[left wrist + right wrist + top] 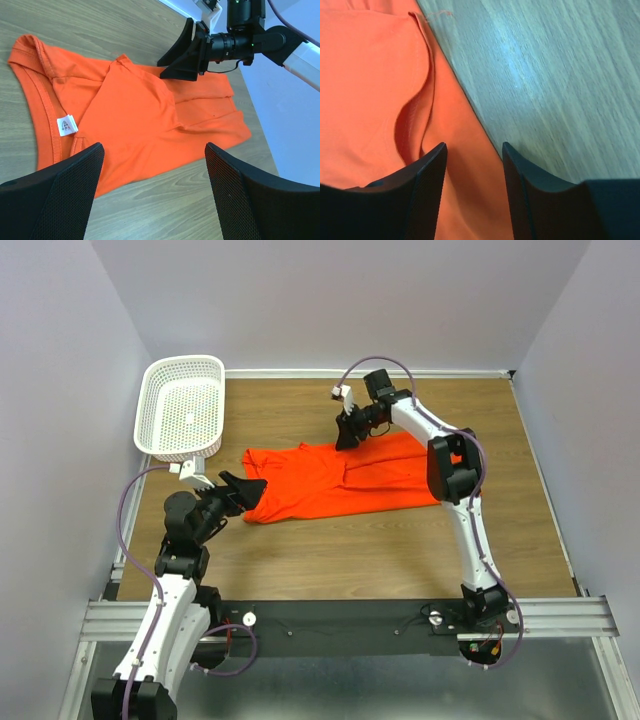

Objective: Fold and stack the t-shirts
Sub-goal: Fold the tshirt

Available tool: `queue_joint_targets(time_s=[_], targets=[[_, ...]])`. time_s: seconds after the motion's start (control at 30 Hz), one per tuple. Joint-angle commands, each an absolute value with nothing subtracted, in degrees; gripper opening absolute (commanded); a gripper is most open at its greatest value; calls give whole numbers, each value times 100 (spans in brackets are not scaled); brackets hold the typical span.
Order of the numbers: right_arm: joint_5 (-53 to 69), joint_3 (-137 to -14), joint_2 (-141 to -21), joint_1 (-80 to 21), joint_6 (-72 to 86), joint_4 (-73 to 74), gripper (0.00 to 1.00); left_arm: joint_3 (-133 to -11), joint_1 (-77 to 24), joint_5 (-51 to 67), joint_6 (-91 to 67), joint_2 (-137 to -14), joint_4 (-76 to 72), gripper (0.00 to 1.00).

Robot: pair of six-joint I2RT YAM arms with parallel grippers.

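Note:
The orange-red t-shirt (340, 482) lies partly folded and flat on the wooden table, collar end to the left. In the left wrist view the shirt (135, 115) shows its white neck label (66, 125). My left gripper (244, 490) is open and empty, well above the table at the shirt's left edge; it also shows in the left wrist view (155, 165). My right gripper (343, 440) is open at the shirt's far edge. In the right wrist view its jaws (474, 152) stand apart over the shirt's edge fabric (380, 90), holding nothing.
A white mesh basket (183, 407) stands at the far left corner of the table (400, 550). Grey walls close in the back and both sides. The right arm (455, 470) reaches over the shirt's right part.

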State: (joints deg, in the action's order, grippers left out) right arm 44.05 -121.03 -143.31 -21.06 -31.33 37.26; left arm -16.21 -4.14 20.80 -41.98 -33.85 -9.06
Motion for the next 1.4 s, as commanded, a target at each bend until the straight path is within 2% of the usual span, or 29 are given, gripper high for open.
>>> queue_joint_targets(time_s=[0.0, 0.1, 0.13, 0.27, 0.43, 0.63, 0.93, 1.03, 1.2, 1.23, 1.27, 1.3, 1.33, 1.37], targets=[[4139, -12225, -14722, -2180, -2944, 3876, 50, -1582, -396, 2250, -4271, -3305, -1063, 89], [4271, -12164, -14704, -2180, -2962, 3911, 38, -1565, -396, 2259, -4280, -3287, -1063, 89], [4341, -12129, -14661, -2180, -2988, 3920, 29, -1573, -396, 2259, -4280, -3305, -1063, 89], [4403, -12067, -14634, -2180, -3024, 3937, 9, -1582, -395, 2267, -4271, -3340, -1072, 89], [4412, -12304, -14651, -2180, -2901, 3920, 1, -1564, -396, 2268, -4280, -3340, -1072, 89], [3526, -13112, -15011, -2136, -1856, 3552, 1, -1564, -396, 2259, -4289, -3331, -1072, 89], [1478, -13490, -15240, -1793, 148, 2136, 1, -1529, -396, 2206, -4359, -3349, -1055, 89], [715, -13860, -15450, -1583, 561, 1987, 1, -1529, -396, 2224, -4377, -3436, -1081, 89], [167, -13931, -15495, -1319, 888, 1934, 1, -1485, -396, 2267, -4412, -3533, -1230, 89], [202, -13870, -15478, -1284, 862, 1925, 2, -1477, -396, 2268, -4421, -3568, -1257, 89], [359, -13791, -15373, -1205, 827, 1934, 11, -1459, -396, 2276, -4438, -3586, -1283, 89], [500, -13677, -15259, -1178, 730, 1925, 24, -1459, -396, 2285, -4447, -3603, -1335, 89], [631, -13371, -15145, -1160, 468, 1916, 50, -1450, -396, 2285, -4456, -3638, -1353, 89], [755, -13203, -15004, -1125, 309, 1916, 61, -1441, -396, 2285, -4465, -3656, -1380, 89]])
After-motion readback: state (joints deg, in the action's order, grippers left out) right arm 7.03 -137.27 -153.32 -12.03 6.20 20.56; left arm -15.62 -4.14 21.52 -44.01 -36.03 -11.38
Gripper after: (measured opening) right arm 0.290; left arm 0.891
